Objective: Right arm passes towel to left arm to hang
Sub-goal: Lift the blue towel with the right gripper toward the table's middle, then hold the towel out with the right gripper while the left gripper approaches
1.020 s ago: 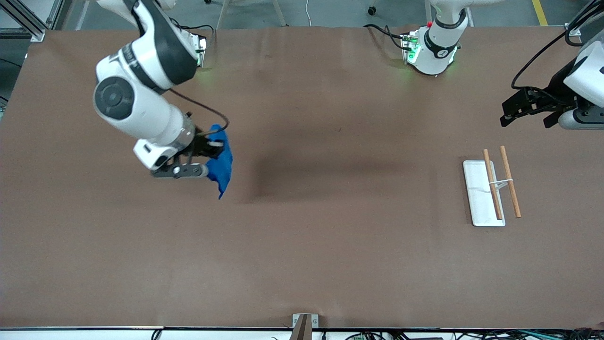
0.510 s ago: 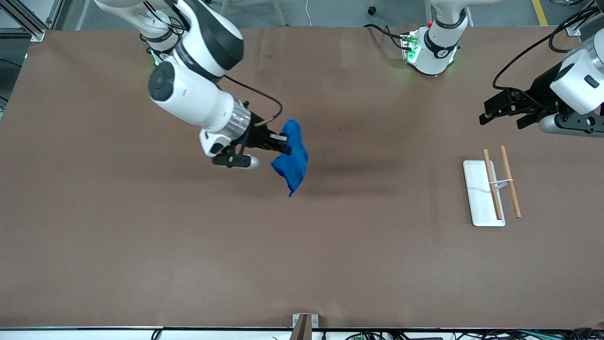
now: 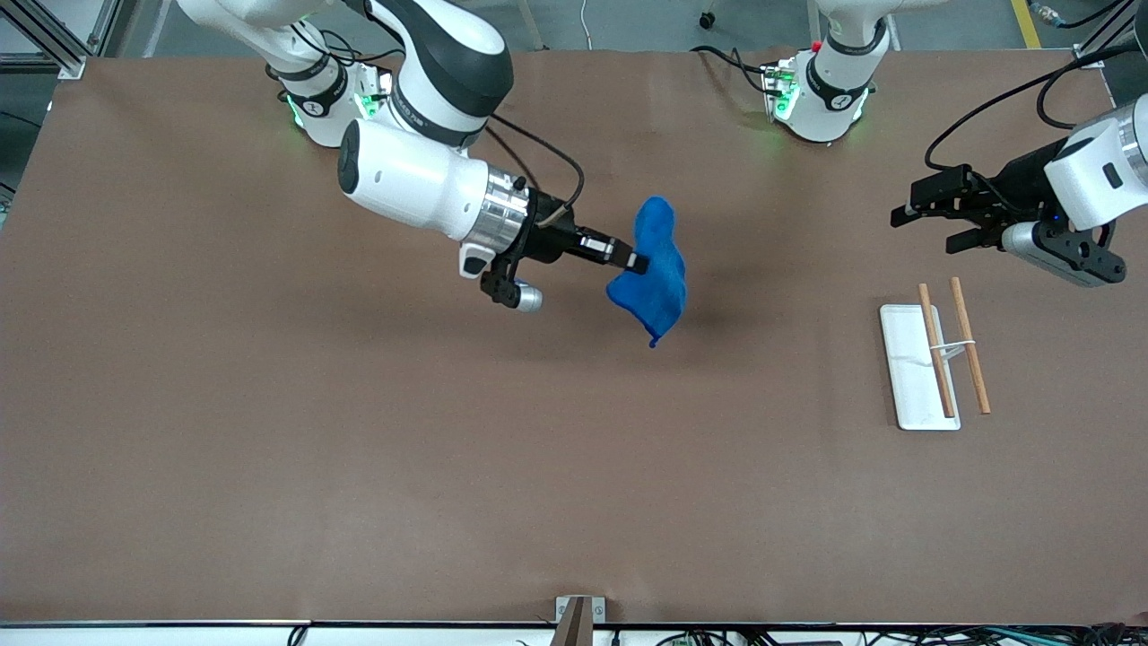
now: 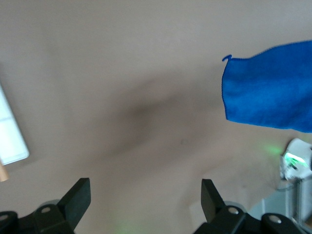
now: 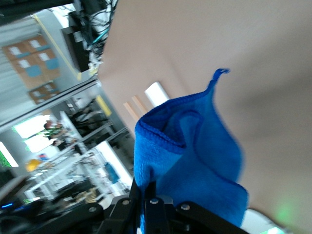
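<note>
The bright blue towel (image 3: 657, 269) hangs in the air over the middle of the table, bunched and drooping from my right gripper (image 3: 635, 261), which is shut on its edge. In the right wrist view the towel (image 5: 195, 161) fills the space above the pinched fingers (image 5: 152, 195), its small corner loop sticking out. My left gripper (image 3: 924, 220) hovers open over the left arm's end of the table, jaws pointing toward the towel, with a wide stretch of table between them. The left wrist view shows the towel (image 4: 268, 87) ahead and nothing between the open fingers (image 4: 78, 200).
A white tray (image 3: 913, 381) with two wooden rods (image 3: 970, 357) lies on the brown table near the left arm's end, under and nearer the front camera than the left gripper. Both arm bases stand along the table's back edge.
The right arm has swung from its own end toward the table's middle, carrying the towel with it. The left gripper has crept toward the middle and stayed open.
</note>
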Controlling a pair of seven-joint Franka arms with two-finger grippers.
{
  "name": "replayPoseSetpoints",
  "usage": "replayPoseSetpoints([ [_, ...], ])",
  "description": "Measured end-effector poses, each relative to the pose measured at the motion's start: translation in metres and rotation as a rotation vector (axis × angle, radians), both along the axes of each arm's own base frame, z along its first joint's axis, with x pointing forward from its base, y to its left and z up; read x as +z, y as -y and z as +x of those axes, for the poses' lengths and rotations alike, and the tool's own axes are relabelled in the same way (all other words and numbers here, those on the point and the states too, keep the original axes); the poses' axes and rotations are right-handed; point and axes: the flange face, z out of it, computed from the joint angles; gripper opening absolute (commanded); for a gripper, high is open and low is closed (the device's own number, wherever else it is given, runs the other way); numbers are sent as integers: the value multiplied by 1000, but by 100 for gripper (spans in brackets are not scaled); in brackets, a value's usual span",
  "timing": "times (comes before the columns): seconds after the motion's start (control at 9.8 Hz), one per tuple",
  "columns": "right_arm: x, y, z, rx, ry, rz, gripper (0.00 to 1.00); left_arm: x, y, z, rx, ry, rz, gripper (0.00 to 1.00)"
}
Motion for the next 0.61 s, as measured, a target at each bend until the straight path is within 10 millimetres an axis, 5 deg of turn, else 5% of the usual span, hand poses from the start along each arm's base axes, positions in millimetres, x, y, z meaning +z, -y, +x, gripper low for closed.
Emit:
replayPoseSetpoints([
  [0.31,11,-27,-17,-97,-131,160,1,-37,6,-1,-27,-116,-173,100],
  [0.61,21,-41,-22,-185,-267,299,1,-91,-9,11,-62,-250,-434,100],
])
